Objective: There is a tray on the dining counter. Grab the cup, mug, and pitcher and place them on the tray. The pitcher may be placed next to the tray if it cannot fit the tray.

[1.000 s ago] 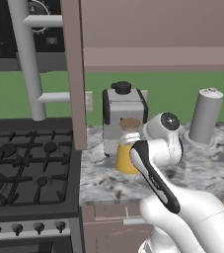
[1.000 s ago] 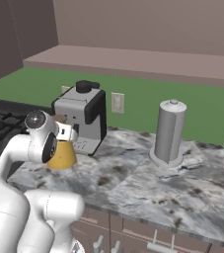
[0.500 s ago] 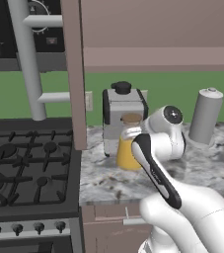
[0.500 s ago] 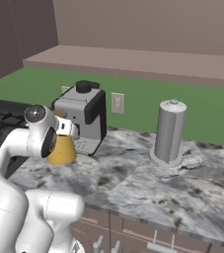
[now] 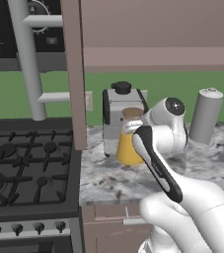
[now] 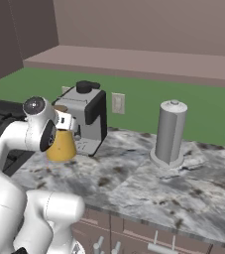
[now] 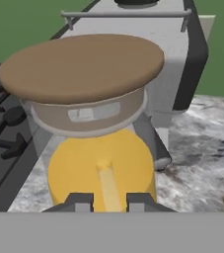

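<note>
The pitcher (image 7: 101, 148) is being grasped at its neck by the gripper (image 7: 110, 201), beside the stove (image 5: 19, 173) and just in front of the coffee machine (image 6: 86, 116), over the marbled desk (image 6: 148, 183). A grey cylinder (image 6: 169, 131) is standing well apart.

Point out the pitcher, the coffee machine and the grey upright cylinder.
pitcher (image 5: 127, 149): left base view, on its orange-yellow lower body.
coffee machine (image 6: 86, 111): right base view, on its front housing.
grey upright cylinder (image 6: 169, 130): right base view, on the middle of its side.
</note>
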